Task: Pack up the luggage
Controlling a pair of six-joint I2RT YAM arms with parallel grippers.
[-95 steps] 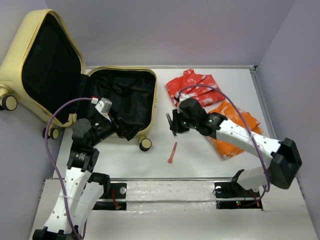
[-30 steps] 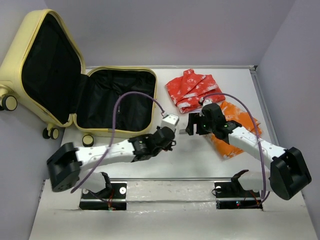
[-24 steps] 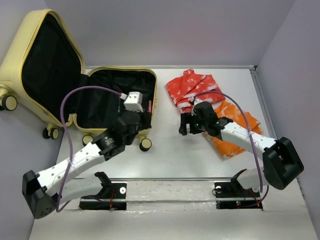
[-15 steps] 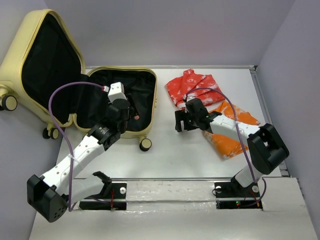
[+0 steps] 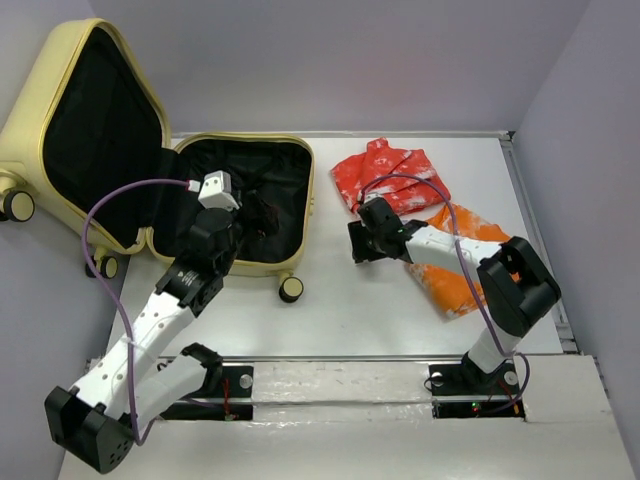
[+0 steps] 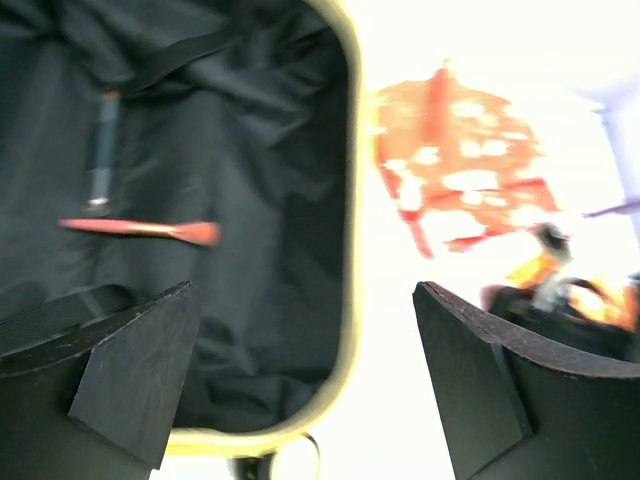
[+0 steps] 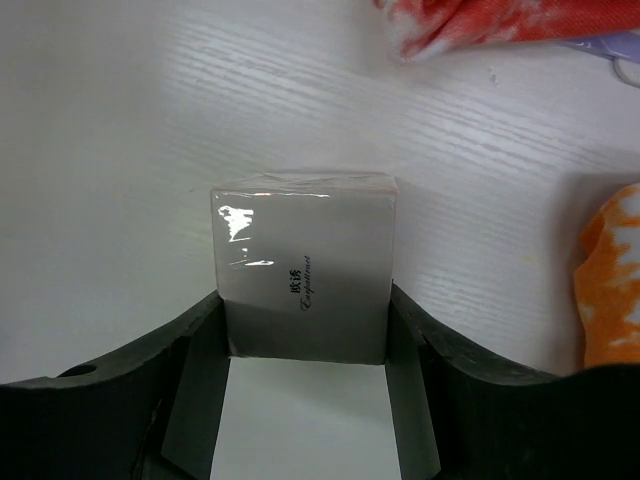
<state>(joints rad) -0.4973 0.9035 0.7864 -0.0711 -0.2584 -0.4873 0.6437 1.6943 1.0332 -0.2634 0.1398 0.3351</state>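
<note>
White worktop (image 5: pixel 330 320). I judge luggage (image 5: pixel 35 135) stiff, rolling on casters (image 5: pixel 291 289); grip its lid rim (image 5: pixel 150 90). Left tool (image 6: pixel 300 345) wide; right tool (image 7: pixel 305 335) holds box (image 7: pixel 303 270).

Black-lined pale yellow luggage (image 5: pixel 130 150); red-and-white blotched cloth (image 5: pixel 390 175); orange-and-white cloth (image 5: pixel 452 290); silvery-grey box (image 7: pixel 303 275); orange-red stick (image 6: pixel 140 230)

left wrist: blurred | slim red item (image 6: pixel 140 229) in luggage (image 6: pixel 348 200), perhaps a brush | top: lid (image 5: pixel 25 140) edge-cropped
</note>
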